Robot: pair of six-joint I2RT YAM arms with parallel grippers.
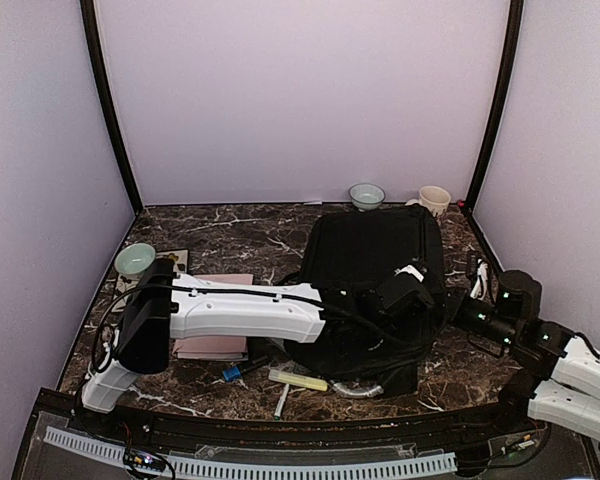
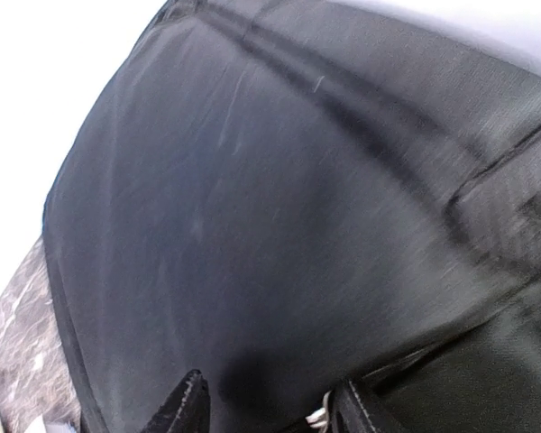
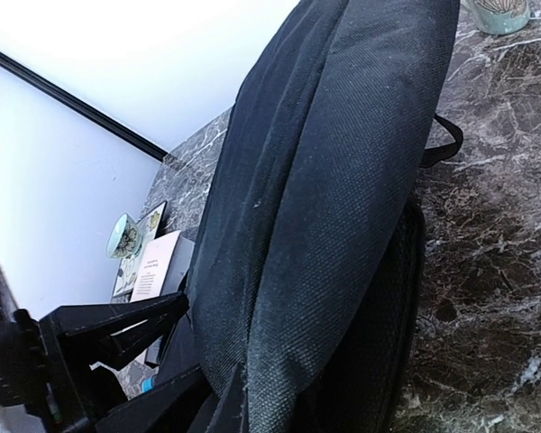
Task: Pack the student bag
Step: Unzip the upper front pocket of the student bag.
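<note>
The student bag, large, black and soft, lies in the middle of the table. My left gripper reaches across onto its near right part. In the left wrist view the bag's fabric fills the frame, and my left gripper has its two fingertips apart against that fabric. My right gripper is at the bag's right edge. In the right wrist view a lifted fold of the bag narrows down into my right gripper, which is shut on it.
A pink book lies left of the bag, with a teal bowl behind it. A yellow marker, a blue-capped item and a pen lie near the front edge. Another bowl and a cup stand at the back wall.
</note>
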